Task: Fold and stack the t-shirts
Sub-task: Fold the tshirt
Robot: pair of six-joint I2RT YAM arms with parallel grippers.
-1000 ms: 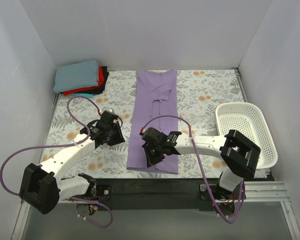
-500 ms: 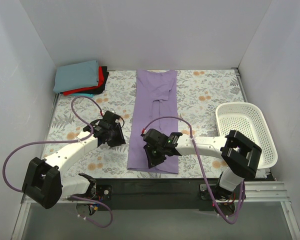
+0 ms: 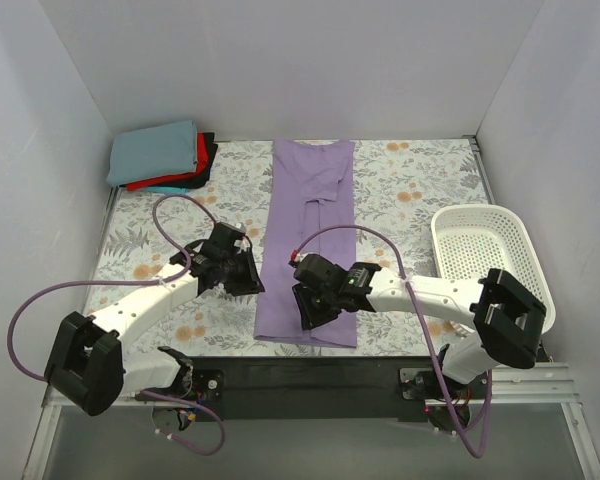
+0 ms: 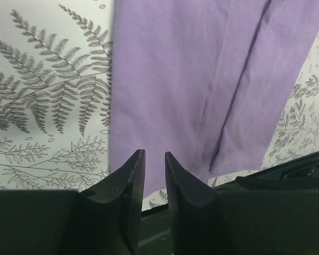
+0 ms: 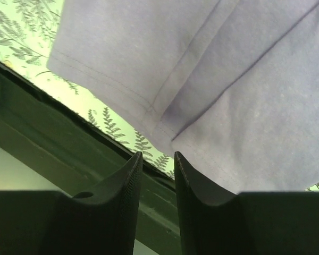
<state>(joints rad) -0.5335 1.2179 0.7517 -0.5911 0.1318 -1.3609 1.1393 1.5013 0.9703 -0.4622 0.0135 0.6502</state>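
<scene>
**Progress of the task, partway through a fold.** A stack of folded shirts in grey-blue, red, black and teal sits at the far left corner of the table. The lavender shirt lies mid-table as a long narrow strip, sides turned in; the crosswise folds and stacking are judged not yet done. The left gripper, at the strip's near left edge, and the right gripper, over the near hem, are both slightly parted and empty. Contact with the cloth cannot be told. The lower stacked shirts show edges only.

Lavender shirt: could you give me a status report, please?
Left end effector, right end effector ajar, empty, at its near end. Lavender shirt folded lengthwise, flat. Nothing obstructing.
</scene>
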